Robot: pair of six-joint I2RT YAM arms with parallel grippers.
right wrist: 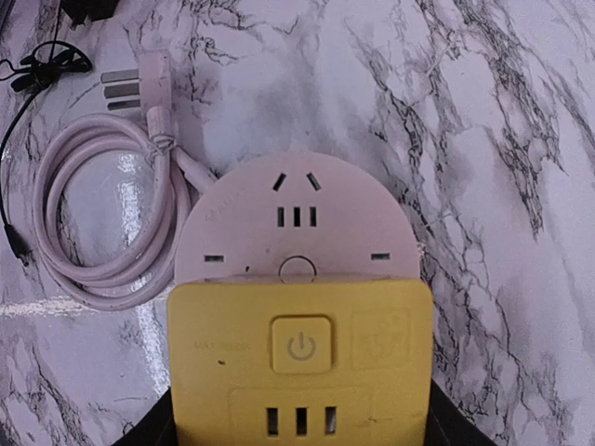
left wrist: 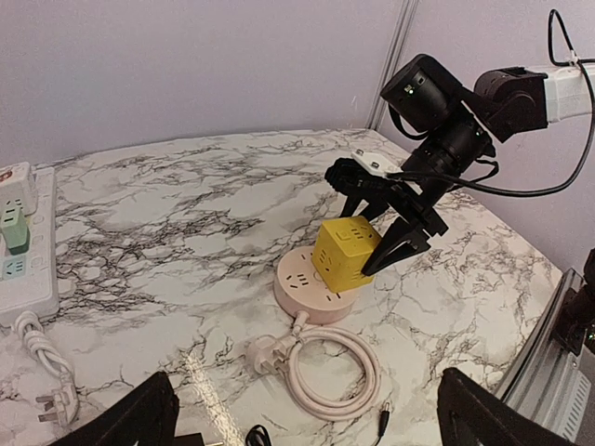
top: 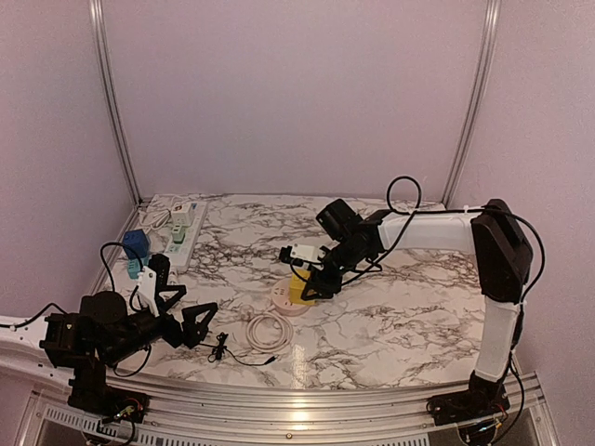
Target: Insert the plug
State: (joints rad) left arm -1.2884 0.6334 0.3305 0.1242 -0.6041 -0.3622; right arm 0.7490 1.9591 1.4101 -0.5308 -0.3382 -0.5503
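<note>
While the left gripper (top: 179, 302) is held raised near the table's (top: 390, 316) near left corner, jaws spread wide with nothing between them, the work sits further right. A coiled pink cord (left wrist: 321, 367) lies just beside the round pink disc (left wrist: 299, 279) it belongs to. On the disc, toward its right side, stands the yellow cube (left wrist: 346, 253), tilted rather than flat. Whether its prongs have entered any slots is hidden beneath it. The right gripper (left wrist: 372, 237) is clamped on the cube from above, one finger on each of two opposite side faces. In the right wrist view the fingers (right wrist: 439, 429) flank the cube's lower corners, and the cube covers half the disc, leaving one socket group bare. The cube looks like hard, smooth plastic: rigid, light, and likely to twist if pinched near an edge. Flat contact on opposite faces, as here, seems the best hold for levelling it and pressing straight down. The disc looks loose and may slide under a skewed push.
</note>
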